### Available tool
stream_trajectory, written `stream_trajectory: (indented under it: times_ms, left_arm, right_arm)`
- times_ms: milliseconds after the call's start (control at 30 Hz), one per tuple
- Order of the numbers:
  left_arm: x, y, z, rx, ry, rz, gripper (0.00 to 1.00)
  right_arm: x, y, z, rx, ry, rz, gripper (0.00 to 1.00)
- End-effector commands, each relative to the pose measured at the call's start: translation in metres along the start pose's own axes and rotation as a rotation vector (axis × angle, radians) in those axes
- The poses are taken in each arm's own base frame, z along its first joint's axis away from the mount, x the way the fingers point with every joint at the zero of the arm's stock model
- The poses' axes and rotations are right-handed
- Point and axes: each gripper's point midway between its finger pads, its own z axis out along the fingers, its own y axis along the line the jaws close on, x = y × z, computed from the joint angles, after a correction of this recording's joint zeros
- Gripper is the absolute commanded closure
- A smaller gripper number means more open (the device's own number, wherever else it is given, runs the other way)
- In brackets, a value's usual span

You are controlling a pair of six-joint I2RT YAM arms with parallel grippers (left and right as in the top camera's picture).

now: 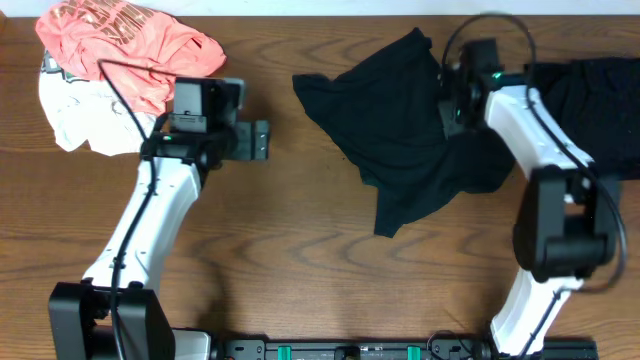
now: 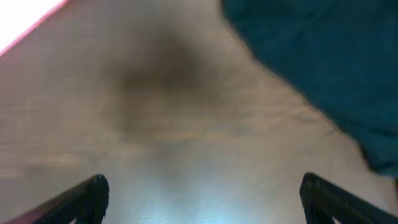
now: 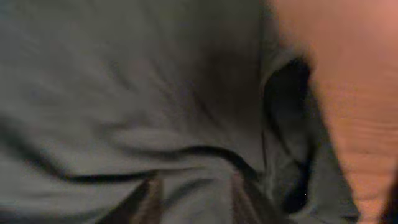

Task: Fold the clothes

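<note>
black matte crumpled garment (image 1: 410, 140) lies well right of the coral-pink printed shirt (image 1: 120, 45), right gripper (image 3: 196, 202) opening above its fabric, left gripper (image 1: 262, 140) wide beside that shirt; a shallow pinch could slip.

Black cloth (image 3: 124, 93) seen up close

The soft, wrinkled cloth fills nearly the whole view, with brown tabletop (image 3: 354, 93) showing on the right. The two jaws poke in at the bottom, blurry, with cloth lying below them.

Blurred wrist views, sharp overhead.
</note>
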Motion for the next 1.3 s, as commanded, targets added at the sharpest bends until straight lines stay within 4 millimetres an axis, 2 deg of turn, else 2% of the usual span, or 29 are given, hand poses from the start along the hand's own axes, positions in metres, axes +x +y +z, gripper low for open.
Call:
stream_trajectory:
  times_ms: [0, 133, 233, 367, 400, 500, 600, 633, 700, 767, 900, 1100, 1267]
  left_arm:
    - [-0.020, -0.016, 0.007, 0.031, -0.066, 0.068, 0.02]
    - [-0.035, -0.031, 0.033, 0.059, -0.129, 0.110, 0.01]
    - [-0.040, -0.040, 0.060, 0.076, -0.158, 0.133, 0.11]
    - [-0.042, -0.051, 0.092, 0.098, -0.192, 0.158, 0.18]
    - [-0.042, -0.060, 0.104, 0.114, -0.207, 0.173, 0.25]
    - [-0.041, -0.075, 0.121, 0.138, -0.234, 0.200, 0.35]
    - [-0.043, -0.090, 0.135, 0.160, -0.274, 0.225, 0.57]
    - [-0.044, -0.092, 0.139, 0.160, -0.289, 0.230, 0.61]
    - [-0.045, -0.097, 0.146, 0.156, -0.315, 0.238, 0.60]
    - [-0.045, -0.098, 0.152, 0.143, -0.328, 0.242, 0.50]
    - [-0.042, -0.094, 0.164, 0.095, -0.341, 0.241, 0.40]
    - [-0.038, -0.090, 0.176, 0.079, -0.352, 0.239, 0.33]
    - [-0.033, -0.090, 0.181, 0.079, -0.339, 0.240, 0.33]
  right_arm:
    - [-0.047, 0.029, -0.086, -0.175, -0.220, -0.020, 0.59]
    - [-0.041, 0.054, -0.136, -0.278, -0.269, -0.052, 0.59]
    - [-0.032, 0.061, -0.160, -0.290, -0.278, -0.065, 0.67]
    - [-0.020, 0.069, -0.185, -0.301, -0.286, -0.080, 0.68]
    - [-0.015, 0.072, -0.193, -0.303, -0.285, -0.086, 0.68]
    - [-0.010, 0.074, -0.200, -0.306, -0.282, -0.089, 0.67]
    - [-0.006, 0.074, -0.202, -0.308, -0.271, -0.088, 0.67]
    - [-0.004, 0.074, -0.201, -0.309, -0.264, -0.087, 0.67]
    - [-0.002, 0.074, -0.201, -0.310, -0.254, -0.085, 0.66]
    - [0.000, 0.075, -0.200, -0.310, -0.244, -0.085, 0.66]
    - [0.001, 0.075, -0.200, -0.311, -0.241, -0.084, 0.65]
    - [0.002, 0.075, -0.200, -0.315, -0.238, -0.084, 0.65]
    - [0.002, 0.080, -0.201, -0.341, -0.238, -0.086, 0.65]
